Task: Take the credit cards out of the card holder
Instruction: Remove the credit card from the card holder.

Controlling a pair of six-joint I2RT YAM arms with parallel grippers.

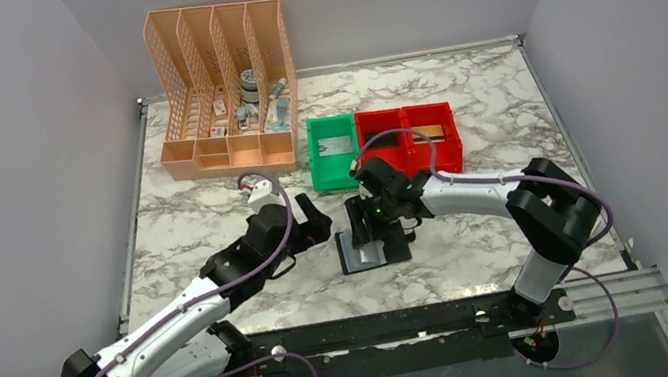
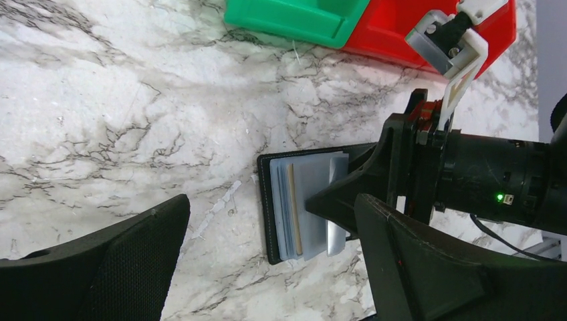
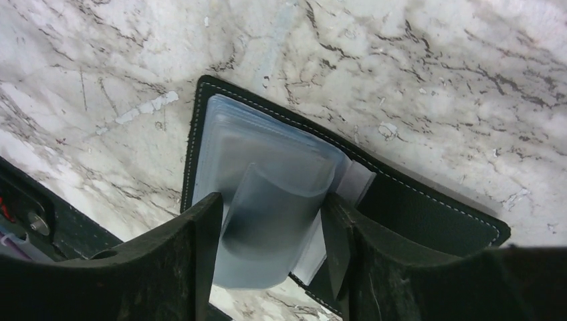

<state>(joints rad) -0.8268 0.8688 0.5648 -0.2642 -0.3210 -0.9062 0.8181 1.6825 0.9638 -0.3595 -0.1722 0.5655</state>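
Here is the small black bifold card holder (image 1: 377, 246), lying open and flat on the white marbled counter (image 1: 213, 218), near the front edge and between the two arms. The right end effector (image 3: 273, 204) is down on top of it. Its jaws are roughly half closed on a clear plastic sleeve (image 3: 274, 200) from the holder's stack, and the sleeve bows up between the two black fingers (image 3: 170, 267), touching both. The black stitched cover spreads out to the right of that finger pair. From the left wrist camera, the thin tan edge of a credit card (image 2: 291, 207) shows inside the grey-blue sleeves, so that card is tucked in the holder.

The left end effector (image 1: 319, 227) sits just to the left of the holder with its jaws spread wide and nothing between them. It is raised well above bare marble and not touching the holder.

Further back, the green plastic bin (image 1: 334, 152) and the red plastic bin (image 1: 408, 139) stand side by side. The peach lattice file organizer (image 1: 223, 90) is behind them to the left.
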